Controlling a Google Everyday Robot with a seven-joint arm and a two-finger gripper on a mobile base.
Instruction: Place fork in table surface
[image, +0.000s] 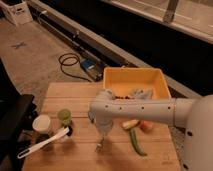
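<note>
My white arm reaches in from the right across the wooden table surface (75, 95). The gripper (103, 134) hangs below the arm's end, over the middle of the front part of the table. It is opening to let go of the small silver fork (100, 145), which points down and slightly left, with its lower end at or just above the boards. The fork sits between the white long-handled utensil (42, 143) on the left and the green pepper (136, 142) on the right.
A yellow bin (112, 79) holding some items stands at the table's back right. A green cup (64, 116) and a white cup (42, 123) stand at the left. A pale vegetable piece (130, 124) and an orange one (146, 126) lie near the pepper. A black chair (12, 120) stands left of the table.
</note>
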